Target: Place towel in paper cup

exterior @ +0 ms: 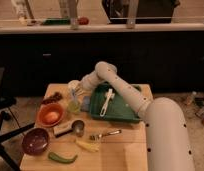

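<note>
A white paper cup stands at the back left of the wooden table. My gripper is right at the cup, just in front of it and well above the table, with the arm reaching in from the right. A bluish cloth, probably the towel, lies just right of the gripper against the green tray's left edge. A yellow-green object sits directly below the gripper. I cannot tell whether the gripper holds anything.
A green tray holds a white brush. An orange bowl, a maroon bowl, a metal cup, a fork, a yellow item and a green pepper lie on the front left.
</note>
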Motion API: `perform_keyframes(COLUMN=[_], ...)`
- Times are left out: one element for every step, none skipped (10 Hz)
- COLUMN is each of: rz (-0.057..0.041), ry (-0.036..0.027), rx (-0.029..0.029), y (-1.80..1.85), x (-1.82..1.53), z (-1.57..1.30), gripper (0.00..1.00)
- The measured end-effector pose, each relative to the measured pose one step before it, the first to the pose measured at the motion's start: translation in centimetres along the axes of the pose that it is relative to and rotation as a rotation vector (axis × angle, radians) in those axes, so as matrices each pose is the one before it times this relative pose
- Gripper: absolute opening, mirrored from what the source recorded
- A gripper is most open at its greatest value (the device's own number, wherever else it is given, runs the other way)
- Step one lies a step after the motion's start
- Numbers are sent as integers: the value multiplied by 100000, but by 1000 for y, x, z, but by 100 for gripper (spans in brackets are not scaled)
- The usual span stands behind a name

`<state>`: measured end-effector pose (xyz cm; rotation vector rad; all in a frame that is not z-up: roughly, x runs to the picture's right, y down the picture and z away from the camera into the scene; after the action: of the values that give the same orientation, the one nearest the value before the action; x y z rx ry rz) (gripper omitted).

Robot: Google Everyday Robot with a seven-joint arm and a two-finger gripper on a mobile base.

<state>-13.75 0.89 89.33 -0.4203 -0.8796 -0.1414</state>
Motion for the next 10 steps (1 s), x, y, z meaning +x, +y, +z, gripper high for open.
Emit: perform_keyframes(rz=[236, -308, -316, -295, -388, -356, -509, -428, -627, -494], ry=[27, -172, -339, -338, -403, -248, -127, 32, -20, -28], rx=[1054, 1083, 1167, 681, 512, 313, 20, -297, -637, -596], y=[-348, -409, -538, -445, -494, -450, -601, -425, -672, -596], x=[107, -13, -14, -48, -169, -179, -251, -198, -313, -290], z=[-104, -129, -226, -109, -180, -186, -214, -129, -99, -60], gripper=[0, 0, 0, 0, 0, 0, 0, 0, 0, 0])
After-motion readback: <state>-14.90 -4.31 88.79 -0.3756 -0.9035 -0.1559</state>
